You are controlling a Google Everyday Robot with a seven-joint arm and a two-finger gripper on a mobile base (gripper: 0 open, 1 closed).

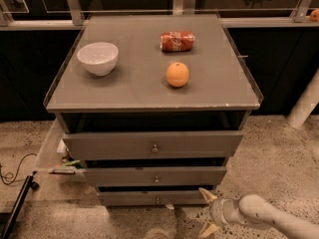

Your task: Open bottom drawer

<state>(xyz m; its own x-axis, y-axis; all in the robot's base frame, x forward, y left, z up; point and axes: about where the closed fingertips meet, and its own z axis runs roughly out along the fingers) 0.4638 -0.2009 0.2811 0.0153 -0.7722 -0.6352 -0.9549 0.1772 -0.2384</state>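
Observation:
The bottom drawer (149, 198) is the lowest and narrowest of three grey drawer fronts, with a small round knob (157, 200) at its centre. It sits about flush under the middle drawer (154, 177). My gripper (208, 212) is low at the bottom right, just right of the bottom drawer's right end. Its two pale fingers (206, 195) are spread apart and hold nothing. The white arm (269, 217) runs off to the lower right.
The cabinet top (149, 91) holds a white bowl (97, 58), an orange (177, 74) and a red soda can (177, 41). The top drawer (154, 144) is widest. A clear bin (55, 153) and cables (15, 176) lie to the left on the speckled floor.

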